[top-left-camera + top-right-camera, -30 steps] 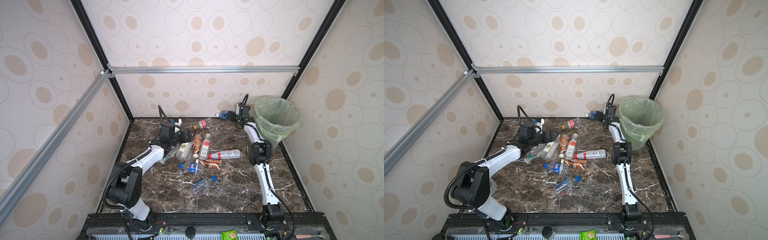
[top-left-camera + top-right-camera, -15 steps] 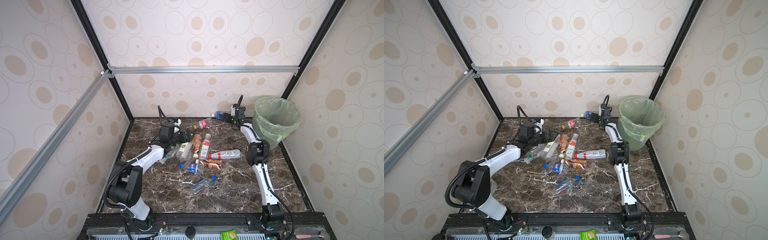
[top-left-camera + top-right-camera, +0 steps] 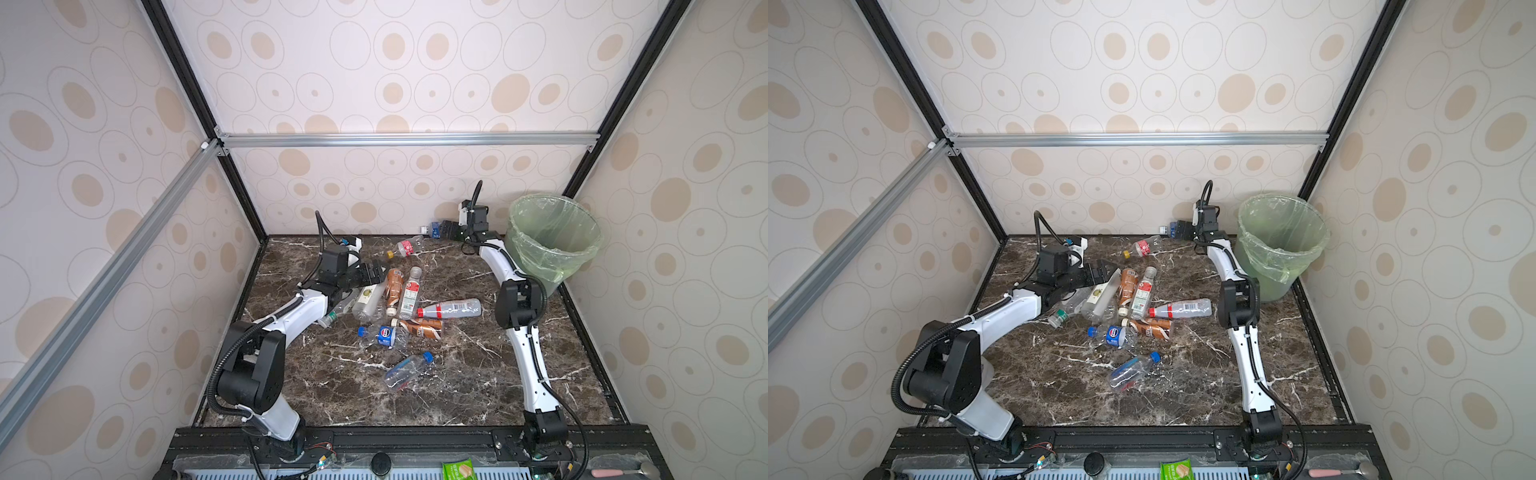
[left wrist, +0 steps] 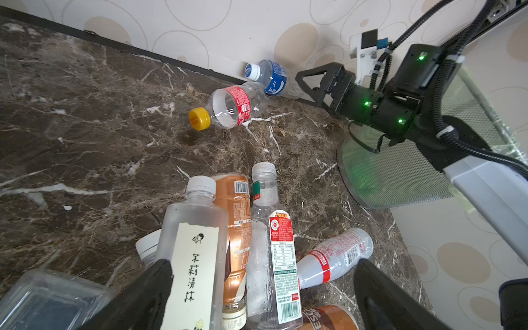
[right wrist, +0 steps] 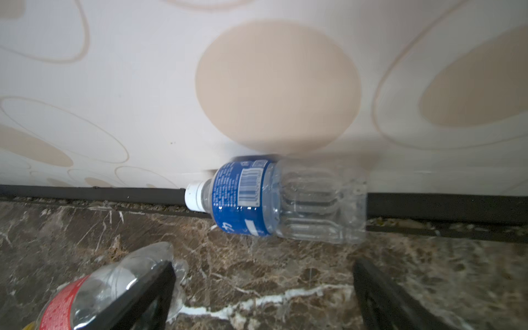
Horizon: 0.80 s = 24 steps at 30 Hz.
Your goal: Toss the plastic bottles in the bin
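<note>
The left end effector [image 3: 376,271] was held wide open, well above the far end of the heap of plastic bottles [image 3: 409,293] at the middle of the counter [image 3: 465,374]. In the left wrist view a white-labelled bottle [image 4: 194,257] was seen between its fingers [image 4: 155,283], though contact could not be judged. The right end effector [image 5: 263,275] was likewise spread wide, and nothing was gripped by it. A blue-labelled bottle [image 5: 257,197] was lying just ahead of it against the far wall, apart from the fingertips, and a red-labelled, yellow-capped bottle [image 3: 405,248] was lying to its left. The bin [image 3: 552,257] was standing upright in the far right corner, and only its pale green liner could be made out inside.
</note>
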Motion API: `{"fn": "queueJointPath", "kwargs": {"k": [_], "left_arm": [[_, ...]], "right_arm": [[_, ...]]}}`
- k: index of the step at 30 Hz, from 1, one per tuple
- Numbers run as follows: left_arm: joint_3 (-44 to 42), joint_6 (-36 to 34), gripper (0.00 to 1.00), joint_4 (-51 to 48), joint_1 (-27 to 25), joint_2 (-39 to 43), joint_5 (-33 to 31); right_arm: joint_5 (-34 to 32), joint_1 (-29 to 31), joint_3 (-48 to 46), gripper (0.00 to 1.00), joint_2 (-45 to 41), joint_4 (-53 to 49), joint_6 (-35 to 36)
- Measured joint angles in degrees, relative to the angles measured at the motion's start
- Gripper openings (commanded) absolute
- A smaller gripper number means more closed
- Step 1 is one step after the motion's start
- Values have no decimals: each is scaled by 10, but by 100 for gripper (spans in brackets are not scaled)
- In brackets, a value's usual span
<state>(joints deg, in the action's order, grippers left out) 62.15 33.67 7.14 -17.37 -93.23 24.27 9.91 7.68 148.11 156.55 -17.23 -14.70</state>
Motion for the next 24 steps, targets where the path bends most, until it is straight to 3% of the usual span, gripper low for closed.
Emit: {"fn": "queueJointPath", "kwargs": {"k": [8, 24], "left_arm": [[65, -5, 99, -7, 16, -48, -3], [65, -5, 99, -7, 16, -56, -4]], "right_arm": [[-12, -21, 45, 100, 20, 12, 5], [13, -18, 69, 100, 85, 53, -5]]}}
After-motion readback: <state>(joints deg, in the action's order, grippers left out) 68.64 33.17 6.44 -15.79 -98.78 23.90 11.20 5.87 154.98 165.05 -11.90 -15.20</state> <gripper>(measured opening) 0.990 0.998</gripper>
